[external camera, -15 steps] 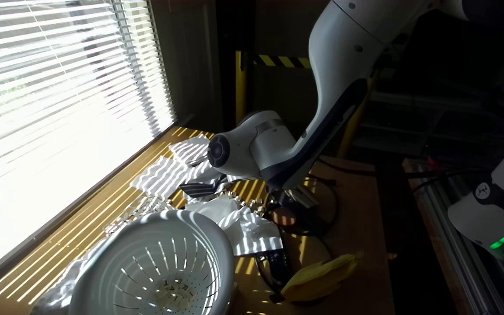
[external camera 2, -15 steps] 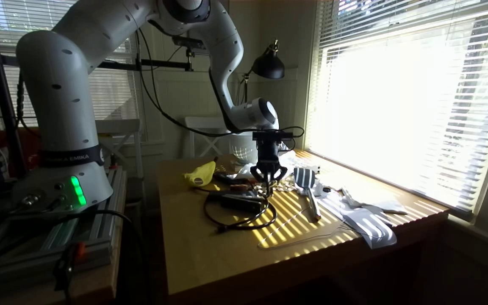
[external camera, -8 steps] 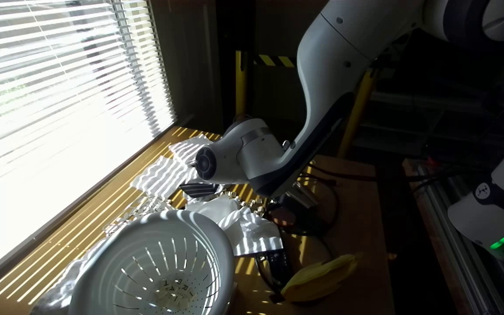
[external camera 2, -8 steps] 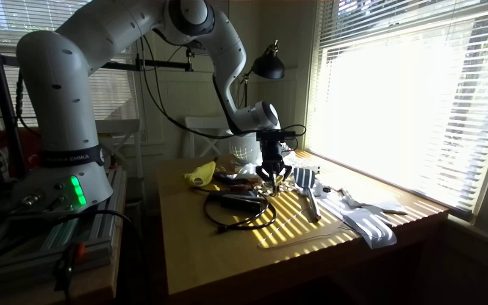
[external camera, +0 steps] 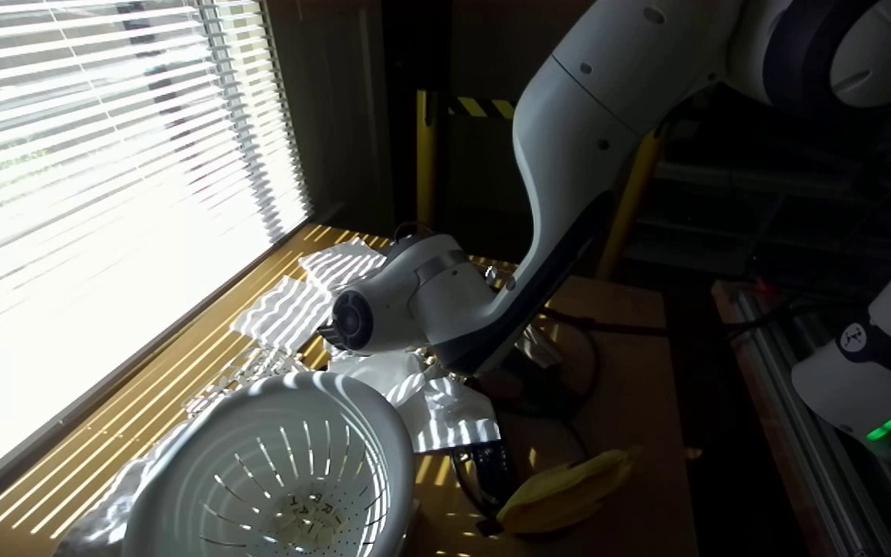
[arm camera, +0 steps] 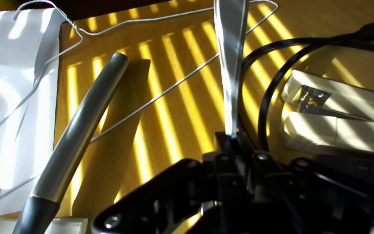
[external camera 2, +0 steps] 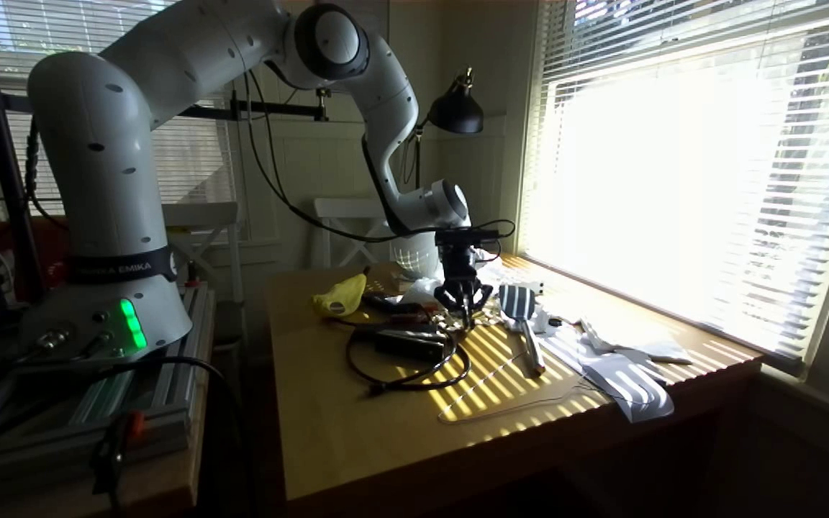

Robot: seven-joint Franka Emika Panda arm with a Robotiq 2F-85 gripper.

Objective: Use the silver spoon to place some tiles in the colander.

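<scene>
The white colander (external camera: 395, 433) stands in the foreground of an exterior view and shows behind the gripper in an exterior view (external camera 2: 414, 259). Several pale lettered tiles (external camera: 310, 520) lie at its bottom. More pale tiles (external camera 2: 488, 315) lie loose on the table beside and beyond the gripper. My gripper (arm camera: 234, 143) is shut on the silver spoon (arm camera: 231, 58), whose handle sticks out past the fingertips in the wrist view. The spoon's bowl is hidden there. The gripper (external camera 2: 467, 313) points down, low over the table near the tiles; whether the spoon touches them I cannot tell.
A metal spatula (external camera 2: 518, 303) lies beside the gripper, its handle also in the wrist view (arm camera: 83, 123). A black cable (external camera 2: 458, 378), a wire hanger (arm camera: 161, 95), a stapler-like thing (arm camera: 339, 120), white paper (arm camera: 15, 107) and a yellow banana-shaped pouch (external camera: 561, 495) lie around.
The wrist has moved left and down in an exterior view, nearer the colander, and covers more of the table's tiles there. The gripper stays shut on the spoon.
</scene>
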